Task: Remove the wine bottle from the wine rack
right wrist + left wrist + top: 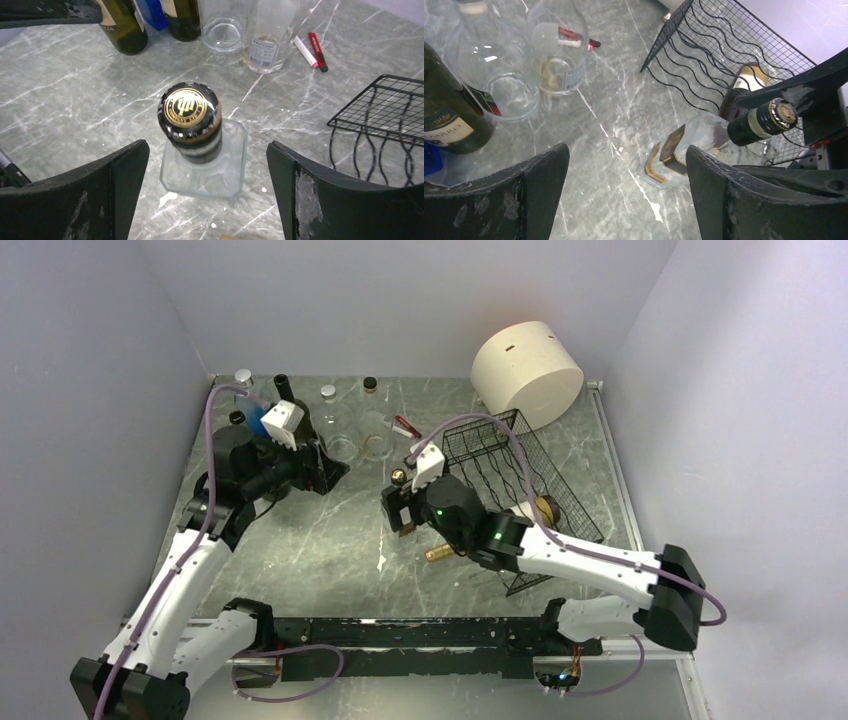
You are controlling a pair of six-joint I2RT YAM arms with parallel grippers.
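From above: a clear glass wine bottle (398,478) is stood upright on the veined grey table (320,540), beside the black wire-mesh wine rack (500,455).
Left wrist: the left gripper (626,150) is seen with its matte black jaws wide apart and empty. Right wrist: the right gripper (206,150) is spread either side of the bottle's glossy, gold-embossed cap (190,107), not touching it.

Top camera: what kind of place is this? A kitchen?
Likely a robot test booth, not a kitchen: plain white walls box in the table, and two robot arms are bolted at its edge.
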